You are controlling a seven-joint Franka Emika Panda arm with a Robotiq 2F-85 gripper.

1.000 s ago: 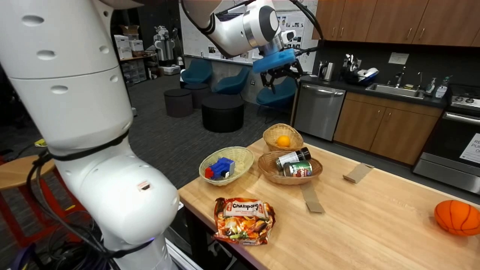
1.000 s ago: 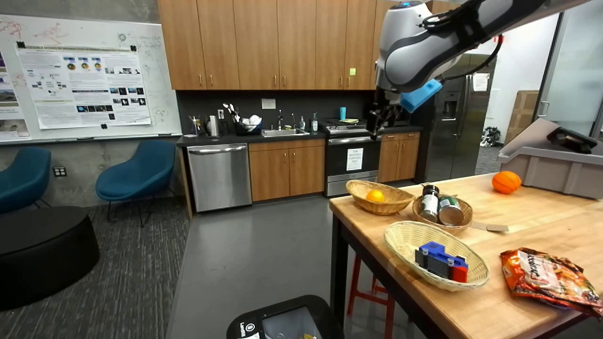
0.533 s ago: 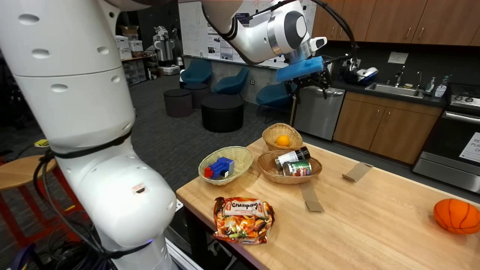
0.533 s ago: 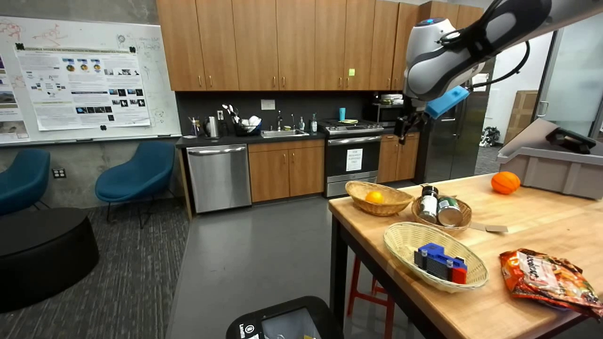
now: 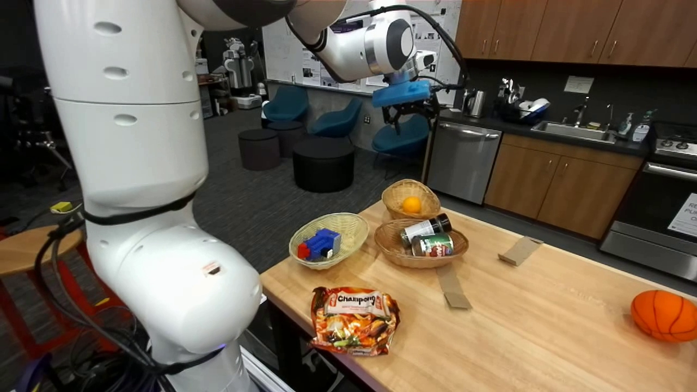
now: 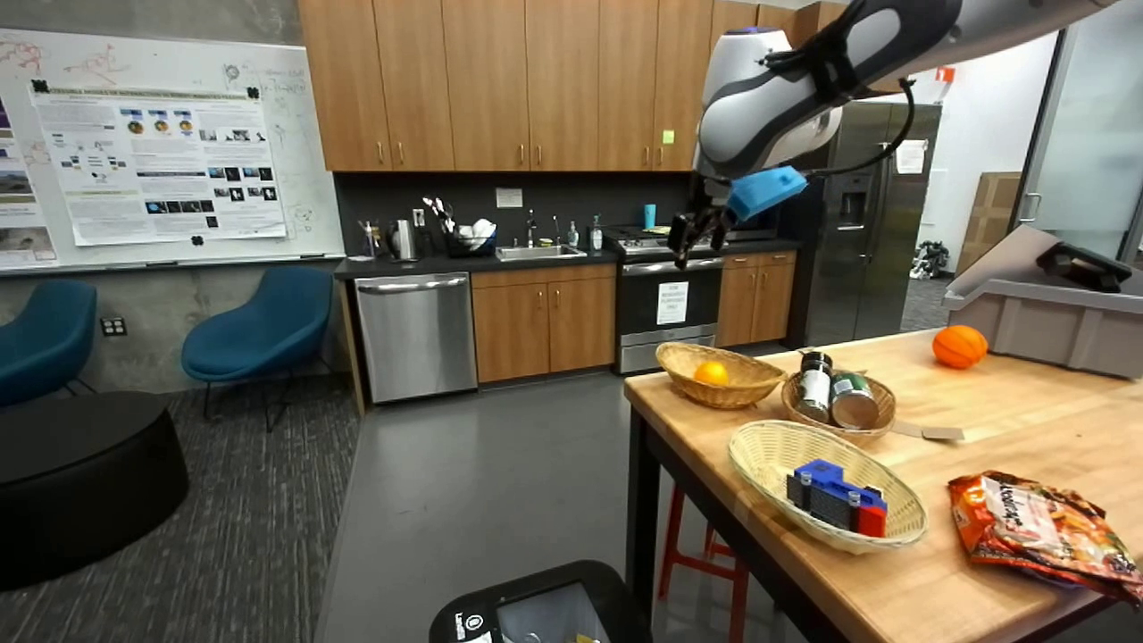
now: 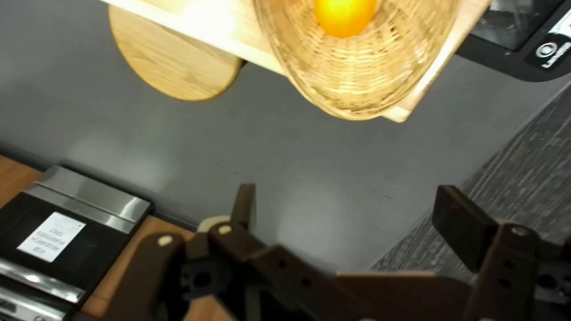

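Note:
My gripper is raised in the air beyond the table corner, open and empty. It also shows in an exterior view. In the wrist view the gripper has its fingers wide apart with only floor between them. The nearest thing is a tan wicker basket holding an orange, well below. Beside it, a brown basket holds a black-capped bottle and a green-labelled jar. A pale basket holds a blue and red block toy.
On the wooden table lie a Champong noodle packet, cardboard strips and an orange mini basketball. A grey bin stands on the table. A black trash bin and a round stool stand by the table.
In both exterior views the raised arm and gripper swung right, then back left. The gripper stays open and empty. The things on the table have not moved.

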